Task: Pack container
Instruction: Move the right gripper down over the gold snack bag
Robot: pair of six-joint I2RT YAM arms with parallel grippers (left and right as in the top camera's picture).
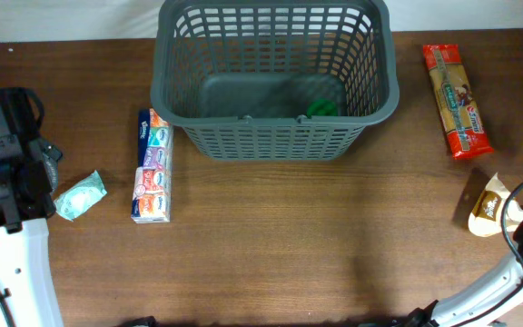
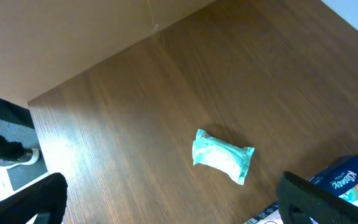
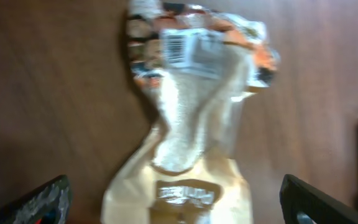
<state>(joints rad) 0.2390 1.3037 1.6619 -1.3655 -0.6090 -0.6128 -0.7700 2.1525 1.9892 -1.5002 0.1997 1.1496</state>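
Both stood wide apart: left pincer [image 2: 171, 186] near a teal packet [image 2: 222, 155], right pincer [image 3: 174, 186] above a tan bag [image 3: 188, 118]. The container [image 1: 275, 142] held 1 green thing [image 1: 323, 108].

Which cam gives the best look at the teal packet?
Left wrist: the teal packet lies whole and unblocked on the table, large enough to see its crimped ends. Overhead shows it small, at far left. Right wrist does not show it.

The container [image 1: 275, 77], a grey slotted basket, stands upright at the table's far edge (something green inside).
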